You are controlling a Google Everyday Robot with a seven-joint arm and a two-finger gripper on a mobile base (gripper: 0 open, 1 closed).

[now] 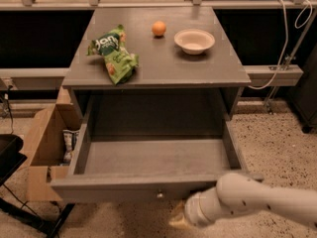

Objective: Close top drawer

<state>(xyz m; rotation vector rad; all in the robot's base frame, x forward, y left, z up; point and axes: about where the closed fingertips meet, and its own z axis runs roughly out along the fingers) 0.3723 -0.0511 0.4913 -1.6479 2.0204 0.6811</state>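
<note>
The top drawer (124, 189) is a wide grey wooden box pulled far out of the grey cabinet (158, 68). Its inside is empty. Its flat front panel faces me, with a small round metal knob (159, 194) at the centre. My white arm (257, 202) comes in from the lower right. My gripper (177, 220) is at its end, low in front of the drawer's front panel, just below and right of the knob. Only a tan tip of it shows beyond the white wrist.
On the cabinet top lie a green snack bag (113, 53), an orange (159, 28) and a white bowl (194, 40). An open cardboard box (44, 143) stands on the floor to the left. A black object (10, 157) is at the left edge. A cable (282, 43) hangs at the right.
</note>
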